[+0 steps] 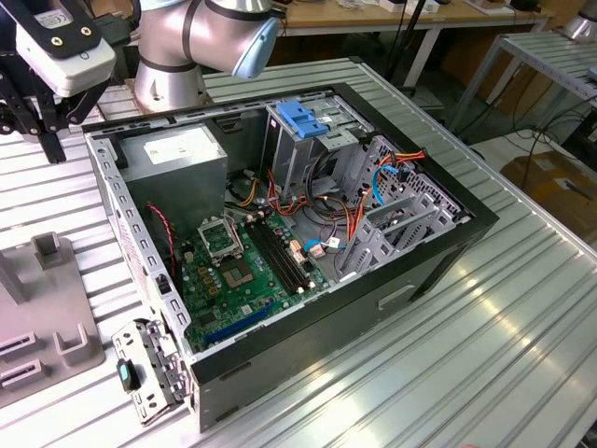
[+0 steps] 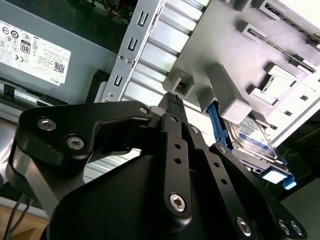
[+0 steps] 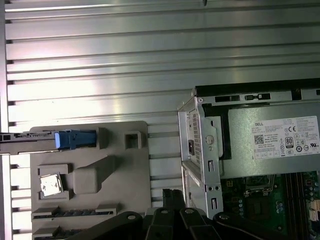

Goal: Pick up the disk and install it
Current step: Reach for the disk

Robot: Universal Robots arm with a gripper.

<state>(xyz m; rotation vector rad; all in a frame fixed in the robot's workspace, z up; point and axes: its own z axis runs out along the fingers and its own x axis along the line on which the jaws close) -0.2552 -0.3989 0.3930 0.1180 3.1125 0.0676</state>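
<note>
Above a ribbed aluminium worktop [image 1: 485,355], the black tool [image 1: 51,140] of a silver robot arm [image 1: 187,37] hangs with its fingertips drawn together and nothing between them. In both wrist views the tool's tips sit over the bare strip of worktop that separates a grey fixture plate [image 3: 125,165] from the corner of an open computer case [image 1: 448,252].

The disk [image 2: 252,140] stands on its edge in a slot of the fixture plate, near the tool and a little beyond its tips, apart from them. Its white label with a blue band faces outward, and a blue plastic rail runs along its edge.

On the tool's other side lies the case, on its side with the cover off. The nearest part to the tool is a grey power supply [image 1: 177,154] with a white sticker. Farther from the tool are a green motherboard [image 1: 242,280], bundles of red and orange cables, and a metal drive cage topped by a blue latch [image 1: 303,117].

Behind the arm stand light tables with white legs and hanging cables. A cardboard box [image 1: 550,177] sits on the floor at the exterior view's right, below a second ribbed metal table [image 1: 550,56].
</note>
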